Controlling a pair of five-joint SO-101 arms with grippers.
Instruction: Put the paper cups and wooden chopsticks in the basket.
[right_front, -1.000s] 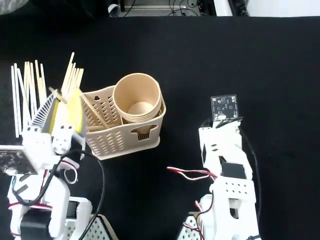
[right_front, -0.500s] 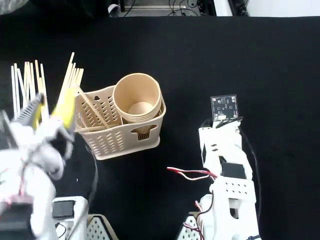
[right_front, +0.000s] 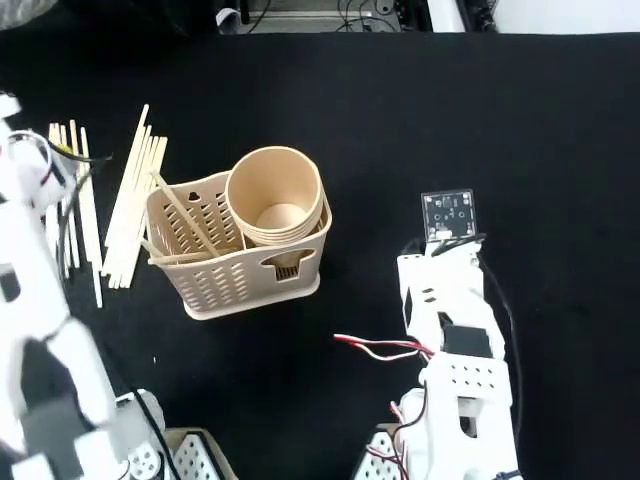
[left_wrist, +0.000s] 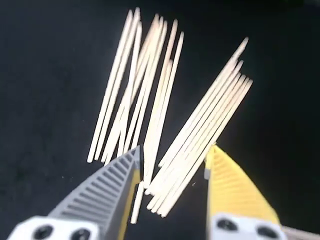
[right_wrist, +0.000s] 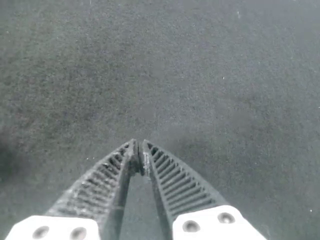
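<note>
Wide passage over table (right_front: 450, 110) between basket (right_front: 240, 280) and right arm (right_front: 450, 300); paper cups (right_front: 275, 195) fill basket's right compartment; leaning sticks (right_front: 185, 215) cross left compartment; loose chopsticks (right_front: 125, 215) crowd strip just left of basket

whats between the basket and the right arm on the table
Nothing. In the high view, the stretch of black table between the basket and the right arm is bare.

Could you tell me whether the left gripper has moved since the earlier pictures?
Yes. The left gripper has swung away from the basket, toward the table's left edge, and now hangs open over the loose chopsticks.
</note>
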